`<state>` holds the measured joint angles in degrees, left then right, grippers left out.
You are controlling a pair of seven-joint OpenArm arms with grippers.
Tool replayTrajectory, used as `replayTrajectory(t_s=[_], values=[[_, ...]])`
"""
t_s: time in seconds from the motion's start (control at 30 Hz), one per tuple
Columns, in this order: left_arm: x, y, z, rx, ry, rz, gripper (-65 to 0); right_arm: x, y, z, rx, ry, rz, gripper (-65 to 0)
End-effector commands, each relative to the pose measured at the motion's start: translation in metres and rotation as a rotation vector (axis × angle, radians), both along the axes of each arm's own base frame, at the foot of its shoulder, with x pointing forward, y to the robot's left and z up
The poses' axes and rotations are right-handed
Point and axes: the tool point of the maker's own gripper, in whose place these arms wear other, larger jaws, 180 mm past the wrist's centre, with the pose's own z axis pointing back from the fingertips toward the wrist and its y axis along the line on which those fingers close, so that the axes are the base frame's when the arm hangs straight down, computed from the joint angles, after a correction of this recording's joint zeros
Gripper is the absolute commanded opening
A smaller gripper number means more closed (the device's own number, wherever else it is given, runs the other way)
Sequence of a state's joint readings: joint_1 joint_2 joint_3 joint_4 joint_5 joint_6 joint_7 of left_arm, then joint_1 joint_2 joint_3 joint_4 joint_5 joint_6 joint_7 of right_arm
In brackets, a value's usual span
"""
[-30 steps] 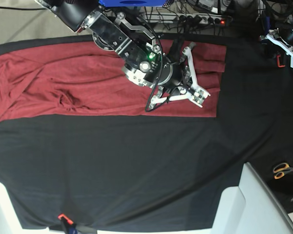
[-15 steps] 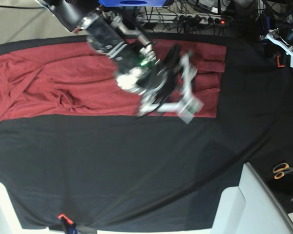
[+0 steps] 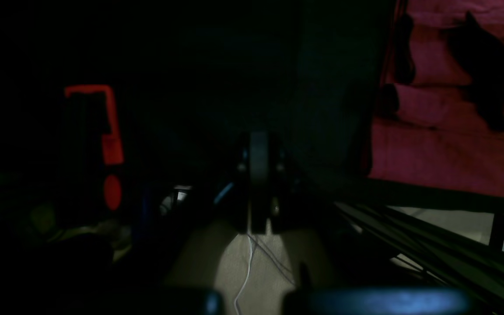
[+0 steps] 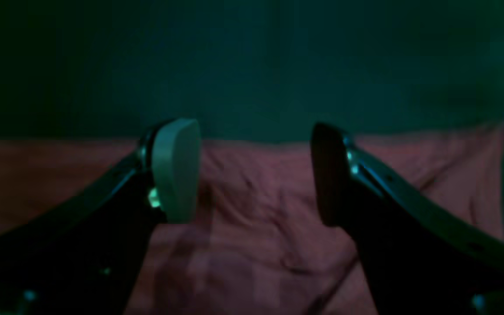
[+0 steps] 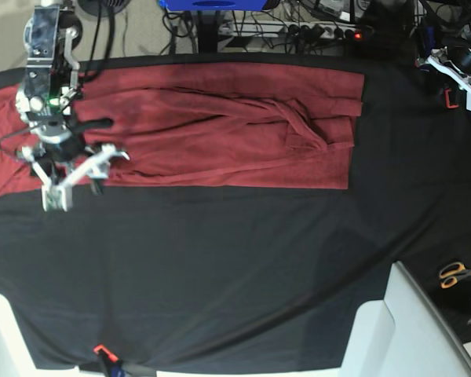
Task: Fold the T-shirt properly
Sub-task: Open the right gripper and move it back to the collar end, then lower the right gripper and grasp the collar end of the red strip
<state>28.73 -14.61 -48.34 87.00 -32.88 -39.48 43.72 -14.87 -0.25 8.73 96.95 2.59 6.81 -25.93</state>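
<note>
The brick-red T-shirt [image 5: 220,129] lies as a long folded strip across the back of the black tablecloth [image 5: 235,267], with a bunched sleeve near its right end. My right gripper [image 5: 86,179] is open over the shirt's near edge at the left end. In the right wrist view its fingers [image 4: 175,170] stand wide apart and empty above the red cloth [image 4: 256,245]. My left gripper [image 5: 459,78] sits off the shirt at the far right. In the dark left wrist view its fingers [image 3: 258,175] look pressed together, with the shirt [image 3: 444,148] at the upper right.
Scissors [image 5: 455,273] lie at the right edge. A white box shape [image 5: 408,330] rises at the front right. An orange clamp [image 5: 102,349] grips the front edge, and another [image 5: 449,98] sits by the left gripper. Cables and a power strip [image 5: 314,31] run behind the table.
My right arm has swung from the shirt's right-centre to its left end, and the gripper has opened. This uncovered the bunched sleeve. The left arm has not moved.
</note>
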Motion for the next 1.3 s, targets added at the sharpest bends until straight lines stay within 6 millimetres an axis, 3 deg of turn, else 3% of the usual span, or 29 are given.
replayTrajectory(t_s=[0.0,0.1,0.13,0.2,0.43,0.57,0.7,0.9,1.03,1.27], values=[[0.007,0.005,0.011,0.018,-0.037,-0.01,-65.0,0.011,-0.01,0.006,-0.001,-0.049,-0.026,-37.4],[0.011,0.005,0.012,0.018,-0.046,-0.01,-65.0,0.009,-0.039,-0.019,0.006,0.003,-0.113,-62.6],[0.011,0.005,0.012,0.018,-0.046,-0.01,-65.0,0.008,-0.048,-0.024,0.008,0.015,-0.142,-65.0],[0.01,0.005,0.012,0.018,-0.043,-0.01,-65.0,0.003,-0.064,-0.032,0.011,0.036,-0.192,-62.6],[0.008,0.006,0.011,0.019,-0.039,-0.011,-65.0,-0.01,-0.101,-0.035,-0.012,0.053,-0.282,-64.8],[0.009,0.006,0.011,0.019,-0.04,-0.01,-65.0,-0.022,-0.115,-0.056,-0.025,0.123,-0.287,-64.8],[0.009,0.006,0.011,0.019,-0.04,-0.01,-65.0,-0.026,-0.116,-0.068,-0.014,0.158,-0.293,-64.8],[0.008,0.006,0.011,0.019,-0.039,-0.011,-65.0,-0.025,-0.125,-0.066,-0.031,0.155,-0.303,-64.8],[0.008,0.006,0.011,0.019,-0.039,-0.011,-65.0,-0.033,-0.153,-0.059,-0.024,0.137,-0.405,-64.8],[0.011,0.006,0.012,0.019,-0.045,-0.011,-65.0,-0.049,-0.177,-0.065,-0.025,0.163,-0.471,-64.8]])
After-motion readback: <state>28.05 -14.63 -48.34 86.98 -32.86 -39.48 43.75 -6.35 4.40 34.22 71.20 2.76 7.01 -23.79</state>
